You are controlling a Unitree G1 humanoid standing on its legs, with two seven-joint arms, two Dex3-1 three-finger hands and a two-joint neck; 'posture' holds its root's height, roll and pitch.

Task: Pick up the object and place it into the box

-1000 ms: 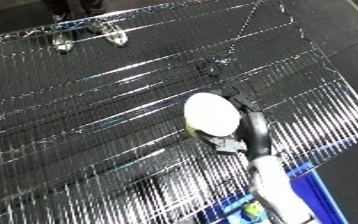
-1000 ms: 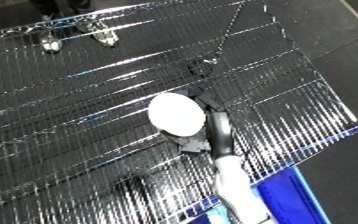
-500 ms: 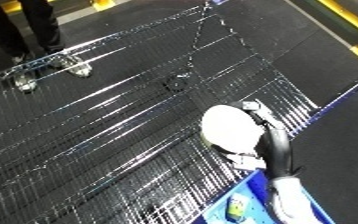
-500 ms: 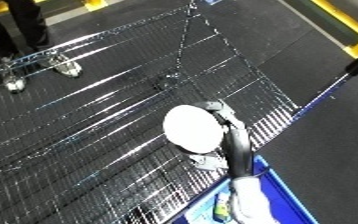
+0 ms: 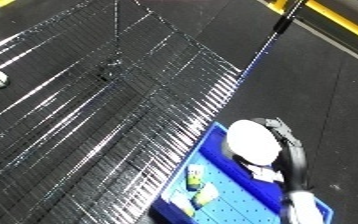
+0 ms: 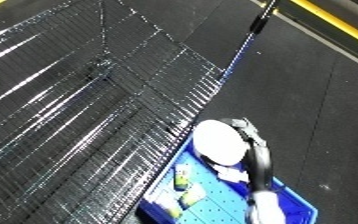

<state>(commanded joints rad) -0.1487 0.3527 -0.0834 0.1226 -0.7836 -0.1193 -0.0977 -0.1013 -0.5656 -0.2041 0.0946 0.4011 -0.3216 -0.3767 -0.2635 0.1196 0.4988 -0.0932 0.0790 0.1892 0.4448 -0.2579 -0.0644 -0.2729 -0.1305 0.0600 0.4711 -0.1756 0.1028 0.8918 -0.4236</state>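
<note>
Disc (image 5: 253,142), white and round, sits in my right hand (image 5: 284,145), with my black fingers (image 5: 278,126) curled round its far and right edge, gripping it. I hold it over the far rim of the blue bin (image 5: 218,189), so that it hangs by the bin's far left corner. My forearm (image 5: 302,206) comes up from the near edge on the right, white near the wrist and black higher up.

Inside the bin, on its pale blue floor, lie a few small things: a yellow-green piece (image 5: 195,176) toward the left wall and another pale one (image 5: 202,196) just nearer; what they are, I cannot tell. Something white (image 5: 262,172) shows just below the disc, close to my wrist.

Left of the bin, and stretching to the far left, lies a dark wire mesh rack (image 5: 104,115), its bars glinting. Dark floor (image 5: 326,85) spreads to the right, and a yellow stripe (image 5: 344,22) runs along the far right corner. My left hand does not show in either view.
</note>
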